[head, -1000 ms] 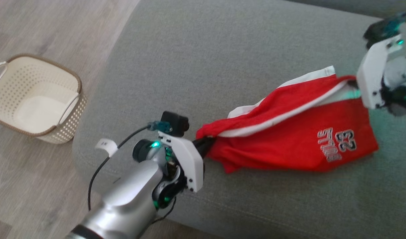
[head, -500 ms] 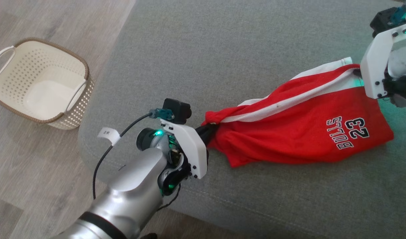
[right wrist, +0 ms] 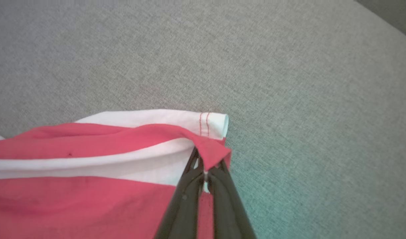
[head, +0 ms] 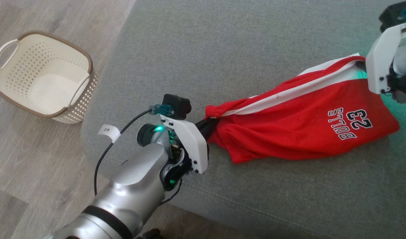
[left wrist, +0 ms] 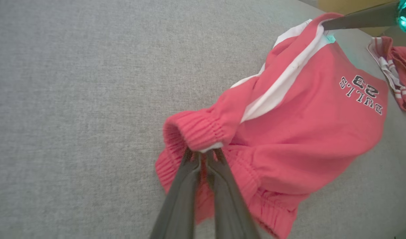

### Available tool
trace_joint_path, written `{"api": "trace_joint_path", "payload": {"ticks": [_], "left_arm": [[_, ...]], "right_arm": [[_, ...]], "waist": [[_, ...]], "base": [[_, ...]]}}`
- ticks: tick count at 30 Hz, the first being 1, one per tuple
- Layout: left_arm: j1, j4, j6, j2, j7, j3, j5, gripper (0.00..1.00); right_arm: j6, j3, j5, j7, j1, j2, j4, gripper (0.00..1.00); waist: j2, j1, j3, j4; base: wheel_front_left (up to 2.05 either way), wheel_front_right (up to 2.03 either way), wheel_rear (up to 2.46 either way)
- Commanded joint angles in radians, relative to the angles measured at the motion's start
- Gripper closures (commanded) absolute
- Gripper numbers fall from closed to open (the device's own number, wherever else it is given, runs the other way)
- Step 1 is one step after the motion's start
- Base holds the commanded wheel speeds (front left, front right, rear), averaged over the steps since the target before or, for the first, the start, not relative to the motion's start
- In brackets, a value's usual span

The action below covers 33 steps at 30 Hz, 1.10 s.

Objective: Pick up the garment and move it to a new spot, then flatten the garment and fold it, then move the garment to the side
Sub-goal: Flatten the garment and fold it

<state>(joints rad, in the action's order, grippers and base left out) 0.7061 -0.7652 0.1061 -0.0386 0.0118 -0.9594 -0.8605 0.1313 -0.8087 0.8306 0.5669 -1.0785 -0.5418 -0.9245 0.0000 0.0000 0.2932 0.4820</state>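
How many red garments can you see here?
2. The shorts stretch between the left pincer and right pincer; a crumpled striped piece lies beyond their numbered leg. More may be out of view.

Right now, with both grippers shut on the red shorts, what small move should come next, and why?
Probably open both grippers to let go: the left gripper pinches the bunched waistband, the right gripper a hem corner, and the shorts already lie stretched between.
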Motion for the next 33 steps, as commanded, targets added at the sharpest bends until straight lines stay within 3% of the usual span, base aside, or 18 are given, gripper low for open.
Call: {"api": "trace_joint_path", "payload": {"ticks": [1, 4, 5, 6, 7, 8, 9, 10, 16, 20, 26, 27, 29, 33], "left_arm": [[0.045, 0.014, 0.000, -0.015, 0.014, 0.025, -0.010, 1.00], [0.050, 0.002, 0.000, -0.014, 0.021, 0.020, -0.016, 1.00], [0.052, -0.001, 0.000, -0.013, 0.022, 0.019, -0.018, 1.00], [0.054, -0.005, -0.001, -0.013, 0.024, 0.017, -0.021, 1.00], [0.055, -0.009, -0.002, -0.013, 0.025, 0.016, -0.023, 1.00], [0.056, -0.014, -0.007, -0.013, 0.029, 0.016, -0.023, 0.84], [0.058, -0.018, -0.014, -0.013, 0.036, 0.016, -0.022, 0.33], [0.059, -0.023, -0.021, -0.012, 0.042, 0.014, -0.020, 0.00], [0.048, -0.054, -0.047, -0.012, 0.071, 0.016, -0.030, 0.00], [0.030, -0.067, -0.081, -0.018, 0.135, 0.045, -0.039, 0.00], [-0.041, -0.007, -0.162, -0.087, 0.243, 0.141, -0.036, 0.00], [-0.041, -0.007, -0.162, -0.087, 0.243, 0.141, -0.036, 0.00], [-0.091, 0.082, -0.203, -0.126, 0.249, 0.206, 0.000, 0.00], [-0.213, 0.257, -0.257, -0.163, 0.250, 0.329, 0.088, 0.00]], "right_arm": [[-0.001, 0.004, 0.006, -0.013, -0.023, -0.002, 0.015, 1.00], [-0.001, 0.017, 0.034, -0.034, -0.023, 0.011, -0.007, 1.00], [-0.001, 0.018, 0.036, -0.045, -0.025, 0.013, -0.015, 0.91], [-0.001, 0.019, 0.035, -0.061, -0.028, 0.014, -0.023, 0.26], [-0.001, 0.024, 0.039, -0.072, -0.029, 0.018, -0.033, 0.00], [-0.001, 0.027, 0.047, -0.078, -0.028, 0.022, -0.040, 0.00], [-0.001, 0.028, 0.053, -0.082, -0.029, 0.026, -0.046, 0.00], [-0.001, 0.026, 0.054, -0.090, -0.031, 0.027, -0.050, 0.00], [-0.001, 0.022, 0.045, -0.200, -0.029, 0.024, -0.077, 0.00], [-0.001, 0.035, 0.045, -0.336, -0.005, 0.038, -0.078, 0.00], [-0.001, 0.068, 0.030, -0.618, 0.077, 0.071, -0.050, 0.00], [-0.001, 0.068, 0.030, -0.618, 0.077, 0.071, -0.050, 0.00], [-0.001, 0.096, 0.018, -0.738, 0.125, 0.091, -0.044, 0.00], [-0.001, 0.142, -0.035, -0.818, 0.190, 0.118, -0.032, 0.00]], "waist": [[0.0000, 0.0000, 0.000, 0.000], [0.0000, 0.0000, 0.001, -0.001], [0.0000, 0.0000, 0.002, -0.002], [0.0000, 0.0000, 0.002, -0.002], [0.0000, 0.0000, 0.001, -0.002], [0.0000, 0.0000, 0.001, -0.002], [0.0000, 0.0000, 0.001, -0.002], [0.0000, 0.0000, 0.000, -0.002], [0.0000, 0.0000, -0.028, -0.012], [0.0000, 0.0000, -0.072, -0.028], [0.0000, 0.0000, -0.171, -0.081], [0.0000, 0.0000, -0.171, -0.081], [0.0000, 0.0000, -0.208, -0.105], [0.0000, 0.0000, -0.250, -0.139]], "base": [[0.00, 0.00, 0.00], [0.00, 0.00, 0.00], [0.00, 0.00, 0.00], [0.00, 0.00, 0.00], [0.00, 0.00, 0.00], [0.00, 0.00, 0.00], [0.00, 0.00, 0.00], [0.00, 0.00, 0.00], [0.00, 0.00, 0.00], [0.00, 0.00, 0.00], [0.00, 0.00, 0.00], [0.00, 0.00, 0.00], [0.00, 0.00, 0.00], [0.00, 0.00, 0.00]]}}
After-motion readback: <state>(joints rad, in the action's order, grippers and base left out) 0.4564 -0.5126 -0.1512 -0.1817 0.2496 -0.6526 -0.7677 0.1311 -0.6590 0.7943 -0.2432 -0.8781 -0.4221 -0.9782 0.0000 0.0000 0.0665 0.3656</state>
